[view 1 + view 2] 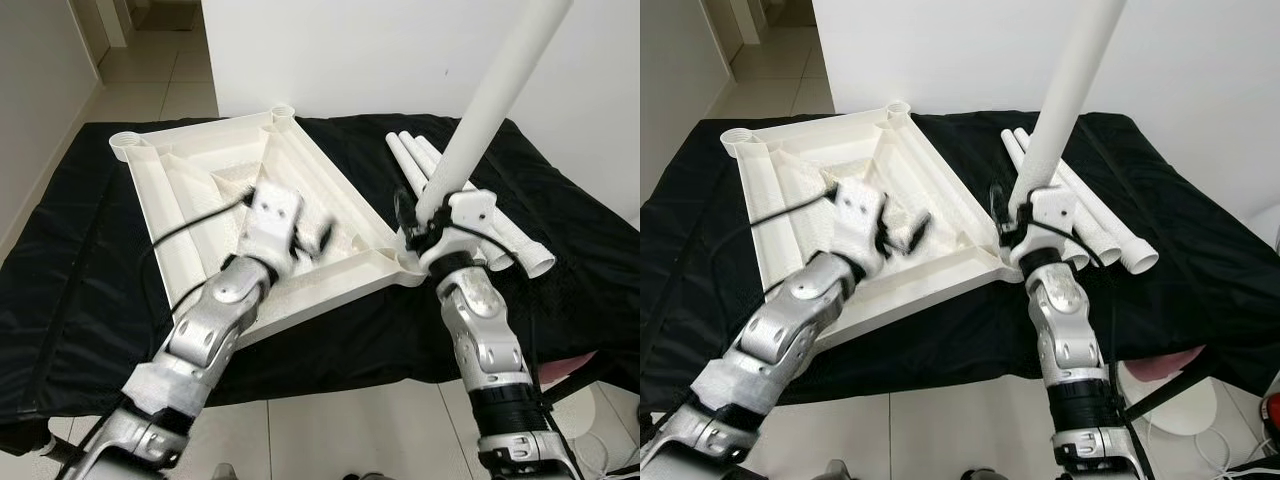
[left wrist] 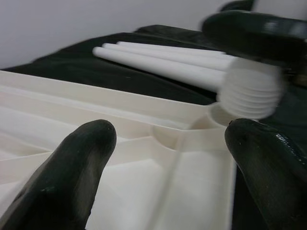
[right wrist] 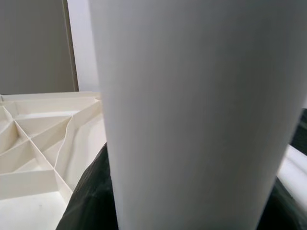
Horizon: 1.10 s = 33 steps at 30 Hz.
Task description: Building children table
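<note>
One white tabletop (image 1: pixel 300 170) lies upside down on one black cloth (image 1: pixel 90 250). Four white table legs are in view: one upright leg (image 1: pixel 490 100) at the tabletop's near corner and three spare legs (image 1: pixel 500 235) lying side by side on the cloth. Two grippers show: the left gripper (image 1: pixel 310 240) and the right gripper (image 1: pixel 425 230).

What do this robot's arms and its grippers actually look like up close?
Both arms are jointed silver metal segments with black bands near the base. The left gripper and right gripper each sit on a white block; the fingers are thick, rounded and glossy black. A black cable trails along the left arm.
</note>
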Available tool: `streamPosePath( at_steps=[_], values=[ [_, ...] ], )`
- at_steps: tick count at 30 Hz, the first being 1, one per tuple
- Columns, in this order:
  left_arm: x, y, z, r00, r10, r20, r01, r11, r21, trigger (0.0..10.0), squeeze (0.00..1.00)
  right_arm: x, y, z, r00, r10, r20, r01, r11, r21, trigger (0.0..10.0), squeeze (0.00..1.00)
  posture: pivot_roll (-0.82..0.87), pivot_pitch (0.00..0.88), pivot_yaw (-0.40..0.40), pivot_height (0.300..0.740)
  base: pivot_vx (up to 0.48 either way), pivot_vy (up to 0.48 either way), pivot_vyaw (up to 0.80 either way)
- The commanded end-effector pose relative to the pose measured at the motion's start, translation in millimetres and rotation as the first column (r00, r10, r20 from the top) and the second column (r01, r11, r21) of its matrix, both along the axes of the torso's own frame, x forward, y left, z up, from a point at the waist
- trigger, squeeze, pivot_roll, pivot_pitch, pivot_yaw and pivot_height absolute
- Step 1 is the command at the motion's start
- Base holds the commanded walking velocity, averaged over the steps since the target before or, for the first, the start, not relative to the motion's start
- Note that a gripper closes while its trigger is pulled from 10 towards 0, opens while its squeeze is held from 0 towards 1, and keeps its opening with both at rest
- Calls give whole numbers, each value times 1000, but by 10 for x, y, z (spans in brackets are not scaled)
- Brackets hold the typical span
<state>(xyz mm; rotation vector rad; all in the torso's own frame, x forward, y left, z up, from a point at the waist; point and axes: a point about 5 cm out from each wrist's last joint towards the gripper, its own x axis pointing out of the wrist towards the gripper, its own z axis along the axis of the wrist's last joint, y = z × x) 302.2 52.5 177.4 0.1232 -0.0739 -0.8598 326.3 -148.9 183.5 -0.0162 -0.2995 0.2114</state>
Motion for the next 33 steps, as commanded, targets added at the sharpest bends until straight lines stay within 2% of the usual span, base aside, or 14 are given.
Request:
streamPosePath(
  at_steps=[1,13,14,17,23,24,33],
  values=[
    [-35,-4,-10,999,-35,27,34,999,34,10000,0,28,6,8,1000,7,8,-7,1000,-12,10000,0,38,42,-33,740,0,0,0],
    [-126,-54,-114,993,-112,30,109,991,79,10000,0,156,-123,-25,1000,-23,-17,22,999,-45,10000,0,34,46,-31,740,0,0,0],
    [-143,-85,-140,989,-142,27,139,985,105,10000,0,173,-181,-74,999,-40,-33,38,998,-55,10000,0,34,46,-31,740,0,0,0],
    [-145,-109,-156,989,-149,19,146,982,118,10000,0,177,-223,-135,997,-50,-56,46,997,-67,10000,0,34,46,-31,740,0,0,0],
    [-147,-125,-154,987,-158,7,156,981,119,10000,0,173,-234,-239,995,-46,-88,39,996,-82,10000,0,36,40,-26,740,0,0,0],
    [-170,-126,-141,984,-179,0,177,977,121,10000,0,160,-237,-375,991,-39,-126,27,995,-99,10000,0,38,37,-29,740,0,0,0],
    [-253,-119,-158,975,-222,-6,220,966,136,10000,0,152,-196,-533,987,13,-162,-36,990,-137,10000,0,54,36,-28,740,0,0,0]
  ],
)
